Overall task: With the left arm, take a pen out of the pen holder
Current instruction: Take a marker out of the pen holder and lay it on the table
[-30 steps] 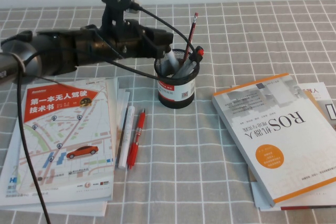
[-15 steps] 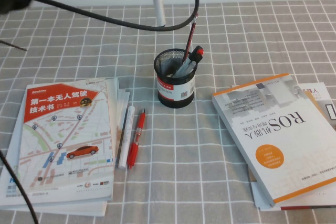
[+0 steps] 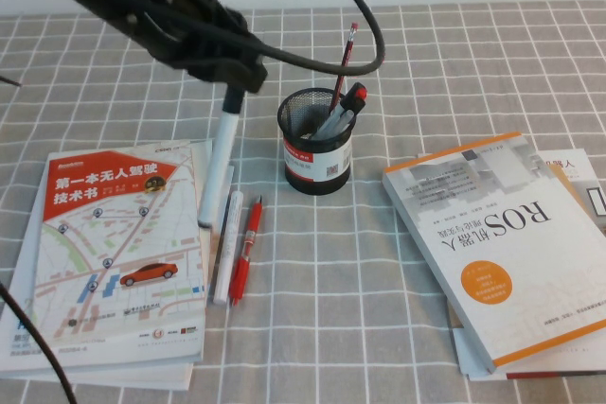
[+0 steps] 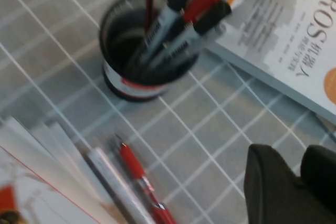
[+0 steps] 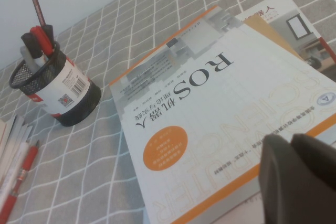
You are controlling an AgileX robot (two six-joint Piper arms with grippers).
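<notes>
The bench point(image 3: 398, 63), covered in a grey cloth with a white grid, carries everything. On its right side lies a large white-and-orange ROS paperback book point(image 3: 502, 234) on top of other papers. On the left lies a red-and-white map booklet point(image 3: 114, 243) on a stack of sheets. The black left arm point(image 3: 142, 7) reaches in from the upper left, a black cable point(image 3: 369, 35) looping off it. Its left pincer point(image 3: 234, 87) hangs above the bench left of the black wire-mesh pen holder point(image 3: 317, 153) and is clamped on a white pen with a black upper end point(image 3: 216, 163). That pen is out of the holder and apart from it, tilted, with its lower end over the booklet's right edge. The right pincer point(image 5: 292, 145) shows only in its own wrist view, above the ROS book's near corner, fingers together with no gap. The holder stands near the bench's middle and contains a red-tipped pencil point(image 3: 346, 68) and several markers point(image 3: 341, 115). A loose white pen point(image 3: 227, 243) and a red pen point(image 3: 244, 253) lie side by side just beside the booklet.
</notes>
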